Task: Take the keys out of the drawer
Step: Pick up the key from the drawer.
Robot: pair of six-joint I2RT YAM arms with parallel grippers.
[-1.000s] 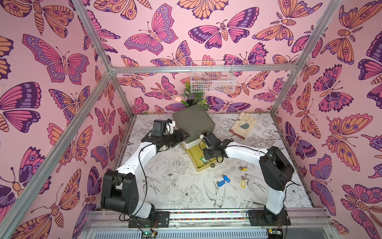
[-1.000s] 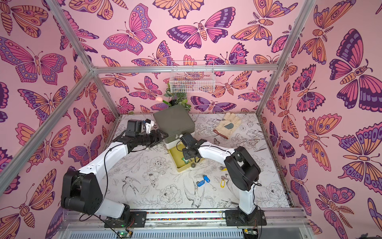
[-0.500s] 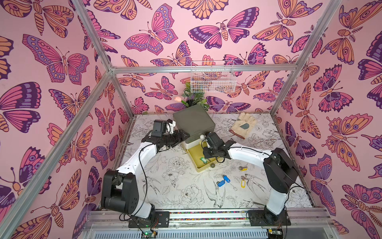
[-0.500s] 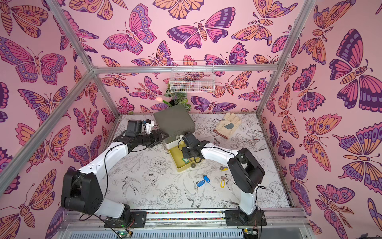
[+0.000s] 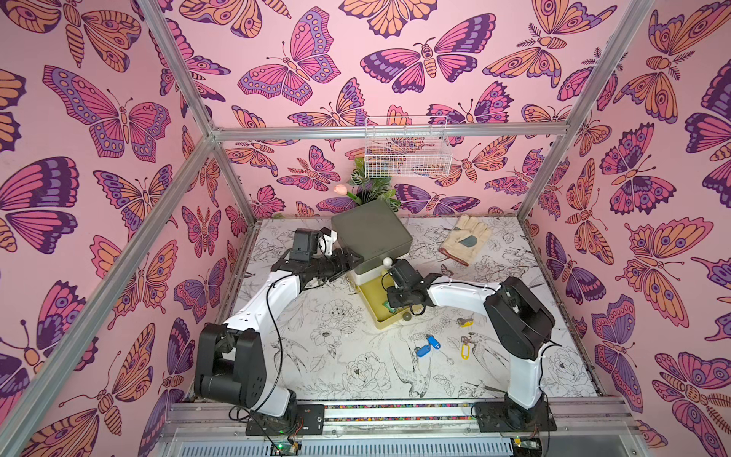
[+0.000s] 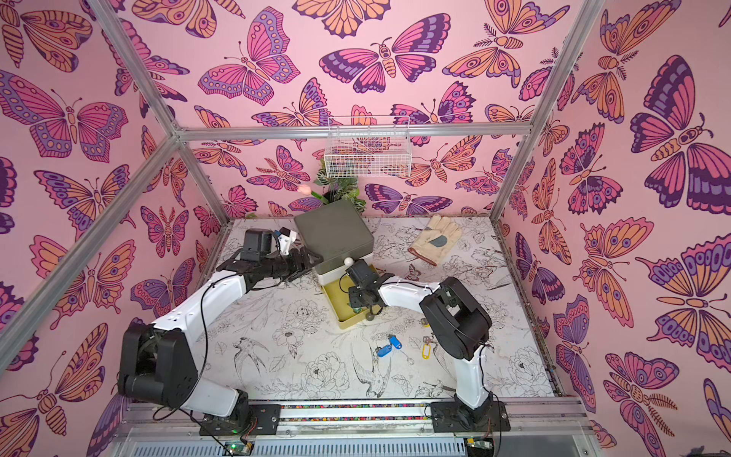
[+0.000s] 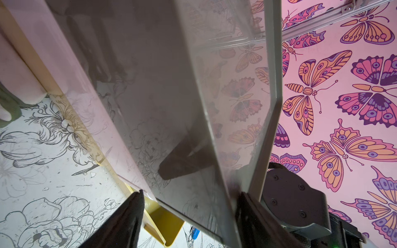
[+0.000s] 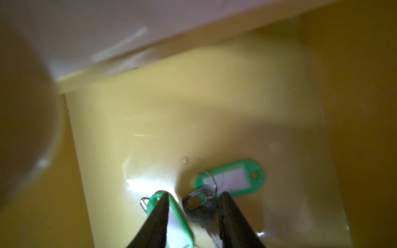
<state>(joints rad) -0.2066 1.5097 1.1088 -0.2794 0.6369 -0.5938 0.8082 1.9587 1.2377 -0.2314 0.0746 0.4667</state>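
Observation:
The yellow drawer [image 5: 372, 312] stands pulled out of a small olive-topped cabinet [image 5: 370, 233]. My right gripper [image 8: 194, 194] reaches down into it, open. A dark-headed key [image 8: 199, 208] lies between the fingers, ringed to a green tag [image 8: 233, 180]. A second green tag [image 8: 174, 214] lies under one finger. In both top views the wrist covers most of this, and only a bit of green [image 5: 389, 308] shows. On the table lie two blue-tagged keys [image 5: 428, 346] and two yellow-tagged keys [image 5: 465, 350]. My left gripper [image 7: 190, 197] is closed on the cabinet's left front corner [image 5: 352, 257].
A work glove [image 5: 464, 241] lies at the back right. A wire basket [image 5: 407, 156] hangs on the back wall above a plant [image 5: 372, 186]. A white knob [image 5: 387, 261] sticks out above the drawer, and a dark knob [image 5: 406, 316] sits at the drawer's front.
My right gripper's jaws have gone from shut to open over the key in the drawer, and that arm has shifted slightly. The left arm has not moved.

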